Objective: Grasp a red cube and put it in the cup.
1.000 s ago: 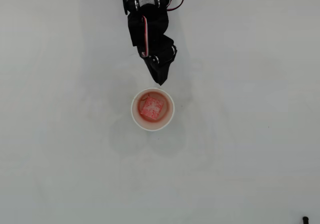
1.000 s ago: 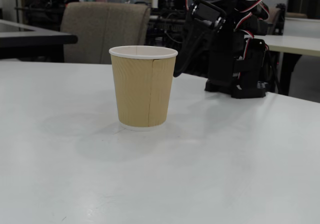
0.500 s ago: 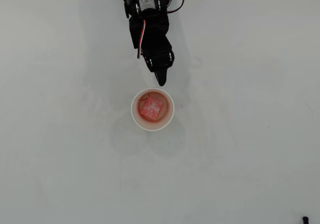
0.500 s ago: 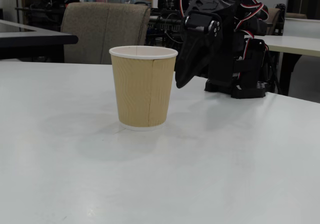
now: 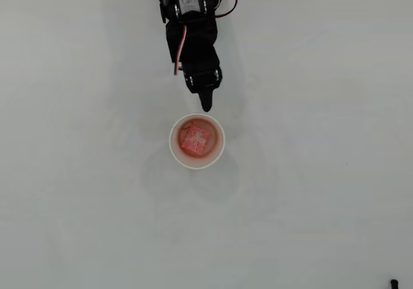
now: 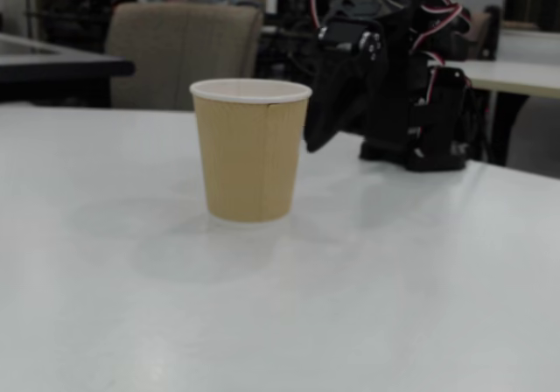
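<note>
The red cube (image 5: 195, 139) lies inside the cup (image 5: 175, 149), a white-rimmed paper cup near the middle of the overhead view. From the side, in the fixed view, the cup (image 6: 248, 160) shows a tan ribbed wall and hides the cube. My black gripper (image 5: 206, 106) hangs just beyond the cup's far rim, its fingers pressed together into one point, holding nothing. In the fixed view the gripper (image 6: 311, 145) points down behind the cup's right side, above the table.
The arm's base (image 6: 427, 121) stands on the white table (image 6: 280, 304) behind the cup. A padded chair (image 6: 179, 55) and dark desks sit beyond the far edge. A small black object (image 5: 393, 282) lies at the overhead view's bottom right corner.
A second ago the gripper's jaws were spread at the cup's rim; they have since closed to a point and the arm has drawn back slightly from the cup. The cube stays in the cup.
</note>
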Robot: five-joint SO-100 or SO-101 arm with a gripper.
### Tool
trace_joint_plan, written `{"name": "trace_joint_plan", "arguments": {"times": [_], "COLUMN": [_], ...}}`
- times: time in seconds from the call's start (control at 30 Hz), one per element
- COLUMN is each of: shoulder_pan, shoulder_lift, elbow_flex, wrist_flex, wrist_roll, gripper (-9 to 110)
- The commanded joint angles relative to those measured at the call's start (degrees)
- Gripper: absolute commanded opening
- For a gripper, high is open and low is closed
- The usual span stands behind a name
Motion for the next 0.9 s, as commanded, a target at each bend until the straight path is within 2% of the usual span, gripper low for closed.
{"name": "trace_joint_plan", "arguments": {"times": [0.0, 0.43, 0.77, 0.87], "shoulder_pan": [0.4, 1.1, 1.8, 1.7], "shoulder_lift": [0.5, 0.6, 0.6, 0.6], "elbow_flex": [4.0, 4.0, 4.0, 4.0], "wrist_flex": [-1.7, -1.7, -2.8, -2.5], "wrist_roll": [0.9, 1.5, 17.8, 18.5], "gripper": [0, 0, 0, 0]}}
